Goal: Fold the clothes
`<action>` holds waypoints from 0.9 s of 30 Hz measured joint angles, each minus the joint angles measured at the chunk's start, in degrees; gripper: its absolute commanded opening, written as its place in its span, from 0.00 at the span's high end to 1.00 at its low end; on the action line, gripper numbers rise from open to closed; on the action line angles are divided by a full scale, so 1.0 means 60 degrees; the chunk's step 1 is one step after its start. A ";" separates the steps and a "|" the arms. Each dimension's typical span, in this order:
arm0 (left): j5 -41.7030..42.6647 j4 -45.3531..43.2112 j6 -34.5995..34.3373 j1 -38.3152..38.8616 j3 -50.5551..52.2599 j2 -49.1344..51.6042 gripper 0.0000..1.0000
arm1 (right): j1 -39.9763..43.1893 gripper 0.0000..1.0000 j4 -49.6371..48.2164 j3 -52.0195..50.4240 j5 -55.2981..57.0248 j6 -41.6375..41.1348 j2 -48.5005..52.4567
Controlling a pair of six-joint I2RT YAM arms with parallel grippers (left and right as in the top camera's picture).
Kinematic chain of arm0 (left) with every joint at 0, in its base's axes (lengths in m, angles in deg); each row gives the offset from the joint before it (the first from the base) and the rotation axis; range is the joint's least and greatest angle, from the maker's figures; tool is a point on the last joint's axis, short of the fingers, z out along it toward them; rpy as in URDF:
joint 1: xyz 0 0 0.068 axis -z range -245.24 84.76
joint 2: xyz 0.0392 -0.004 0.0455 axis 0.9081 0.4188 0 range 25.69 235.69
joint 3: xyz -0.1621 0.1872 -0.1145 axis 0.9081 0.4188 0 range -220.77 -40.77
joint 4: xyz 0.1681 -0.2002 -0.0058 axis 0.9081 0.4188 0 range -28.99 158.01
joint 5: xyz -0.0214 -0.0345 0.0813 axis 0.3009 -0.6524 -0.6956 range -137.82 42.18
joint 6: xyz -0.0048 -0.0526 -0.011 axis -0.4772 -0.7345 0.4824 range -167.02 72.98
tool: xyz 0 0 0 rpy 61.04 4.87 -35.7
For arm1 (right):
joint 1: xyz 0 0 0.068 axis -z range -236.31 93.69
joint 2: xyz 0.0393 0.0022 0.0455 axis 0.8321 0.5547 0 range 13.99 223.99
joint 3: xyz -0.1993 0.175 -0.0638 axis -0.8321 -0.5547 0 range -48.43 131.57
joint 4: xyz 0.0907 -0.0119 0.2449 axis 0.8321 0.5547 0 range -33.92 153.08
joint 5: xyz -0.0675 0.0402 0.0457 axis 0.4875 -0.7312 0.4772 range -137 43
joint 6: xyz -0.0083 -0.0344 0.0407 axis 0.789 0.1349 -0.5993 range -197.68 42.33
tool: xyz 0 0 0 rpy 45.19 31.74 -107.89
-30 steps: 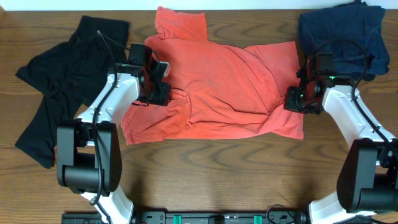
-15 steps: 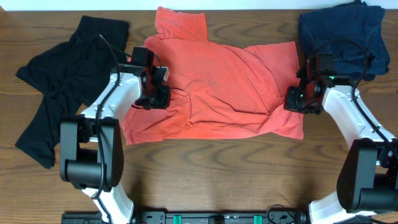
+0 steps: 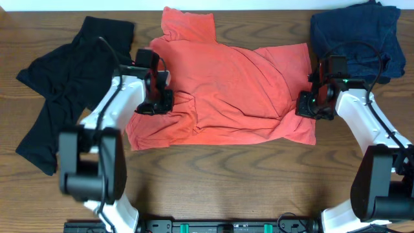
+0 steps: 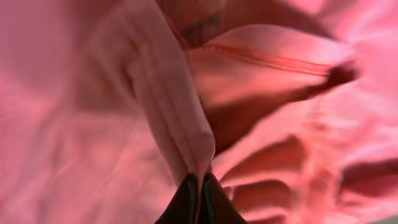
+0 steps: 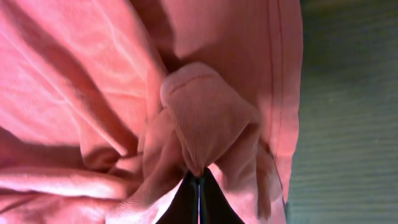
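The coral-red T-shirt (image 3: 229, 90) lies crumpled across the middle of the table. My left gripper (image 3: 163, 98) sits at its left side, shut on a pinched ridge of the red cloth (image 4: 186, 134). At the shirt's right edge my right gripper (image 3: 308, 102) is shut on a bunched fold of the same shirt (image 5: 208, 118). A black garment (image 3: 61, 84) is spread out at the left, and a navy one (image 3: 356, 39) is heaped at the back right.
Bare wooden table (image 3: 213, 181) runs along the front, below the shirt. The table's far edge (image 3: 259, 8) is just behind the clothes. Both arm bases stand at the front corners.
My left gripper's jaws have closed on the red cloth at the shirt's left side. The right gripper has stayed shut and still.
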State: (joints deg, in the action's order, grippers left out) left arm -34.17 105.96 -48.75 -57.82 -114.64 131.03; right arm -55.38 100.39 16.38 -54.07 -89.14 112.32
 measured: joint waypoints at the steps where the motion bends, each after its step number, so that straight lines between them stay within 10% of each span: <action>1: -0.0040 0.0168 -0.0047 -0.0018 -0.0073 -0.0375 0.94 | 0.0000 0.99 0.0124 0.0007 -0.0004 0.0000 -0.0069; 12: -0.0178 0.2350 -0.0539 -0.0142 -0.0648 -0.4983 0.94 | 0.0000 0.99 0.2255 0.0321 -0.0011 0.0106 -0.2940; 27: -0.2743 0.4368 -0.1668 -0.0149 -0.0648 -0.6422 0.94 | 0.0543 0.99 0.4488 0.0324 0.0007 -0.0015 -0.4747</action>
State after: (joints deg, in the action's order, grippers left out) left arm -50.62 132.16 -58.76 -58.72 -118.53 92.50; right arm -52.13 127.32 18.33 -54.03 -89.23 83.84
